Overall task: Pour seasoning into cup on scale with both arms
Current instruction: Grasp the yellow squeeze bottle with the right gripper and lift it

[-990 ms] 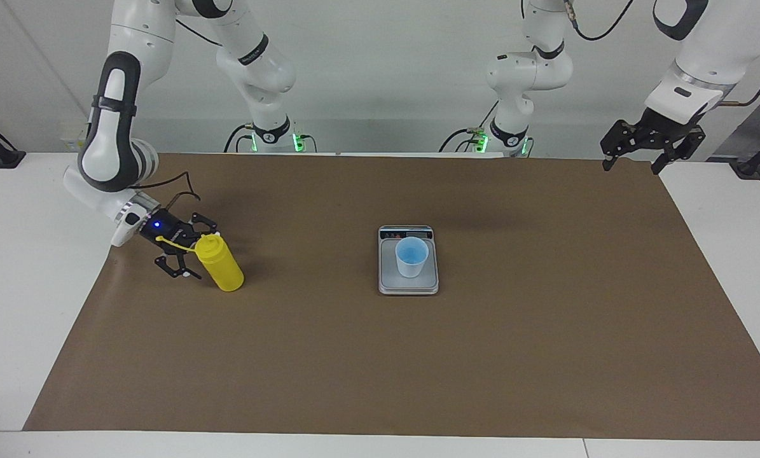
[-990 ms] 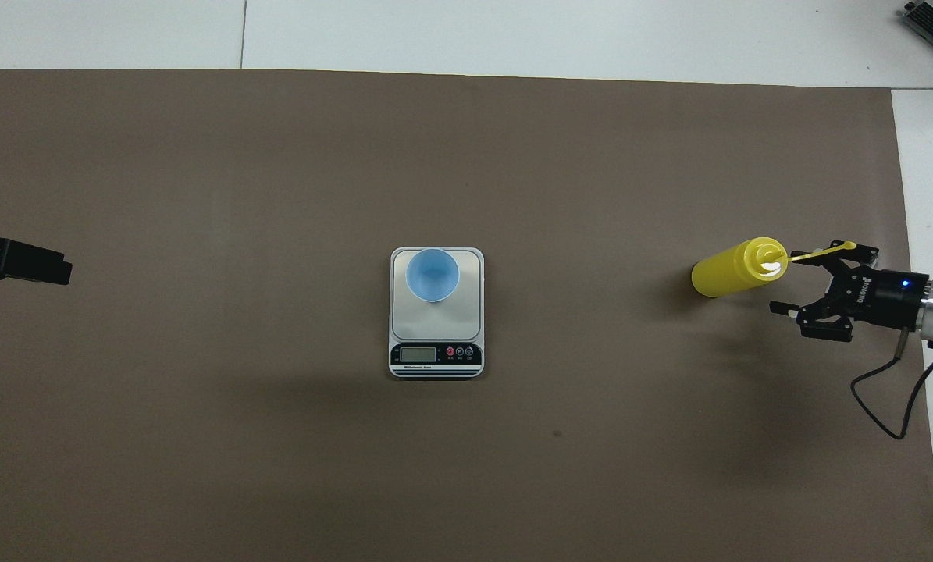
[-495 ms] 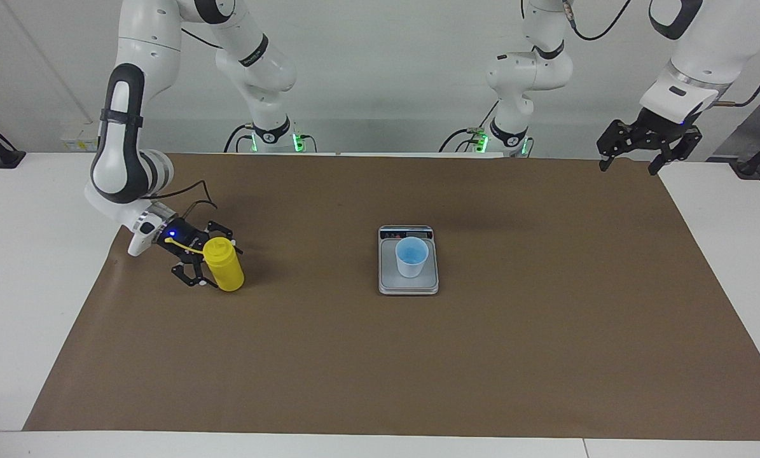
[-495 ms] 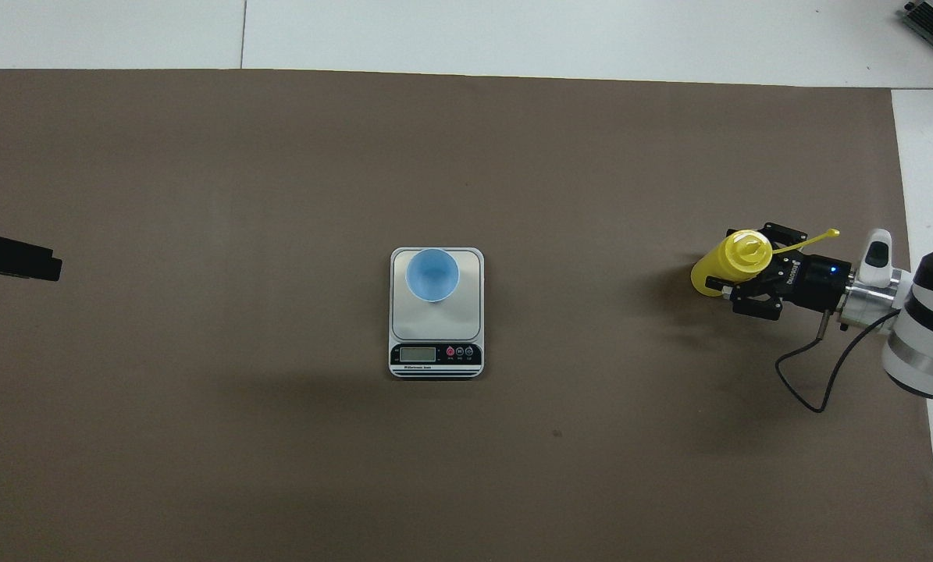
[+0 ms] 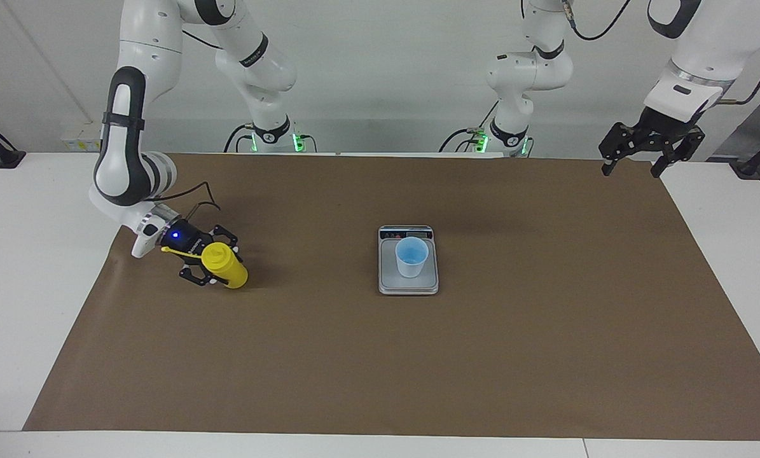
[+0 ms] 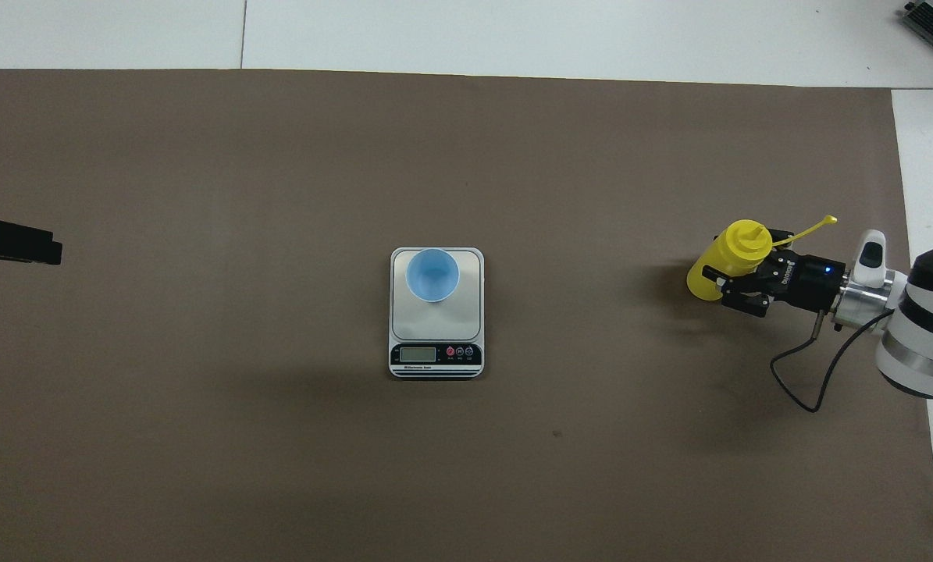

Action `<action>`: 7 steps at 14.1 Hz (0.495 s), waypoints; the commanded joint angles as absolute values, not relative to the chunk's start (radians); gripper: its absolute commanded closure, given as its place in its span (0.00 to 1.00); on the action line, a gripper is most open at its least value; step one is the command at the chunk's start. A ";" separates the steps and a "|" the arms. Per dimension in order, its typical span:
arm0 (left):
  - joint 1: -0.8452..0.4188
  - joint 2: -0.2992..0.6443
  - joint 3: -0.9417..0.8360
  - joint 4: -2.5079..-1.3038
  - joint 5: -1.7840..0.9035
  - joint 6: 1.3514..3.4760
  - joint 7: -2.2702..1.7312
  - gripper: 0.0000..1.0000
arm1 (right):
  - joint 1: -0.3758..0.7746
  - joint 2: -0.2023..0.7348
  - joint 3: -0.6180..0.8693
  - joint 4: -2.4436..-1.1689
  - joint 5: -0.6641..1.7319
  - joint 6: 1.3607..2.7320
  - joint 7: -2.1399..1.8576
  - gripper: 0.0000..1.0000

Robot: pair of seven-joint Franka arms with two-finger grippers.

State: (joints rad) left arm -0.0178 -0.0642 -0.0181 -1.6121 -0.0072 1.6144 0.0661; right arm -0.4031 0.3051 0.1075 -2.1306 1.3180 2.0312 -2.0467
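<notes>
Right claw (image 5: pixel 213 264) around seasoning (image 5: pixel 224 266), cup (image 5: pixel 411 256) on scale (image 5: pixel 409 284), left claw (image 5: pixel 638 151) waiting.

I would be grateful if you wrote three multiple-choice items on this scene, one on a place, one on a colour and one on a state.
1. Where does the cup stand?
A. on the scale
B. on the brown mat beside the scale
C. in the left gripper

2. What colour is the seasoning bottle?
A. red
B. yellow
C. green

3. What is the right gripper doing?
A. hanging over the cup
B. waiting at the mat's edge
C. set around the bottle, low at the right arm's end of the table

Answers:
1. A, the cup sits on the grey weighing plate.
2. B, its body and nozzle are bright yellow.
3. C, its jaws flank the bottle, while the left gripper waits above the mat's corner.
</notes>
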 commanded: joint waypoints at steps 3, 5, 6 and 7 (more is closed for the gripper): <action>-0.005 -0.092 -0.009 -1.649 -0.021 1.621 0.044 0.00 | -0.370 0.298 0.117 -2.099 1.350 2.054 -2.051 1.00; -0.005 -0.092 -0.006 -1.649 -0.020 1.620 0.044 0.00 | -0.345 0.269 0.117 -2.083 1.333 2.092 -1.999 1.00; -0.005 -0.092 -0.008 -1.649 -0.020 1.620 0.044 0.00 | -0.315 0.246 0.114 -2.083 1.325 2.117 -1.987 1.00; -0.006 -0.092 -0.008 -1.649 -0.020 1.620 0.044 0.00 | -0.296 0.230 0.114 -2.083 1.316 2.137 -1.965 1.00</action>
State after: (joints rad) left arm -0.0078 -0.0642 -0.0073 -1.6160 -0.0072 1.6132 0.0550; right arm -0.3306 0.2852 0.1097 -2.0819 1.3179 2.0979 -2.0216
